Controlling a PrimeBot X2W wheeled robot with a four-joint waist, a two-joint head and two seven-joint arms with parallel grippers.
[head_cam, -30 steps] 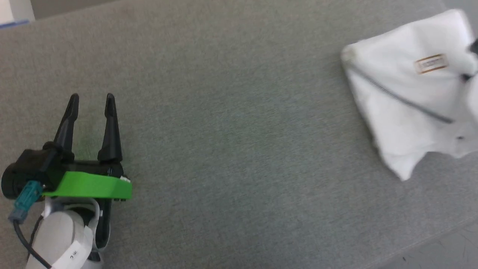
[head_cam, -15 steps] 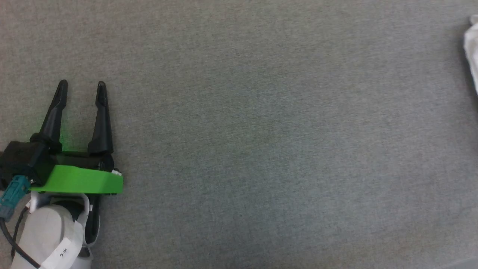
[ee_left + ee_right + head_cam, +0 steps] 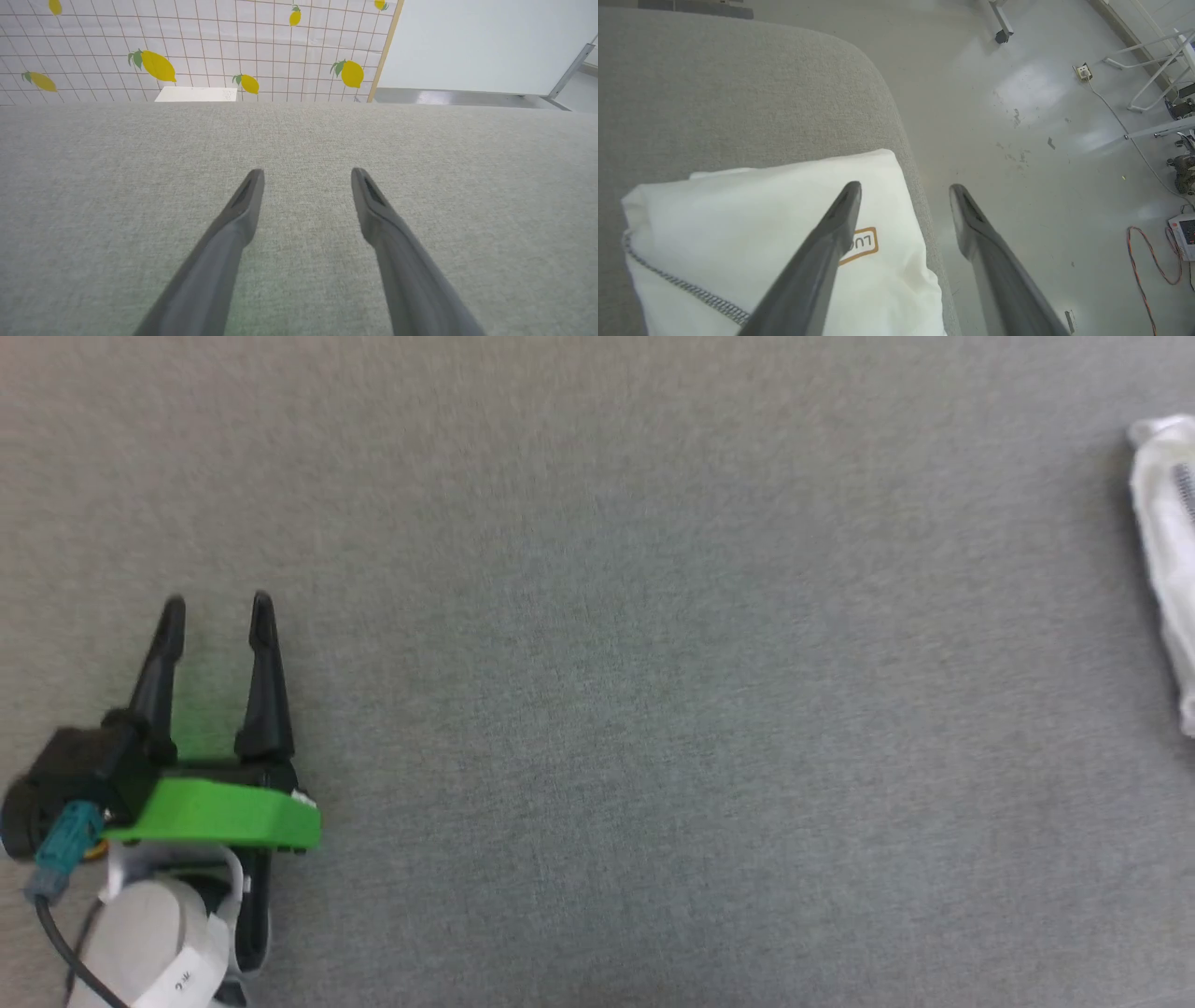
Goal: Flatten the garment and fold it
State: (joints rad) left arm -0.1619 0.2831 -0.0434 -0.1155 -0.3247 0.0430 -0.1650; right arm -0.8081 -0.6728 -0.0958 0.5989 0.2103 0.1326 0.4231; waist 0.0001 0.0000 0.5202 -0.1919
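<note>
Holding nothing in the right pincer (image 3: pixel 906 187), spread wide over the folded white thin-fabric shirt with grey zigzag seam (image 3: pixel 738 224), at the corner of the grey fabric-covered desk (image 3: pixel 714 93). Likewise wide and empty at the left pincer (image 3: pixel 217 605), well apart. Looks folded already; little left. No telling what fills the flat white box (image 3: pixel 196 94) beyond.

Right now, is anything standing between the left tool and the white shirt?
Nothing visible does: bare grey fabric surface stretches from the left tool to the white shirt at the head view's right edge.
</note>
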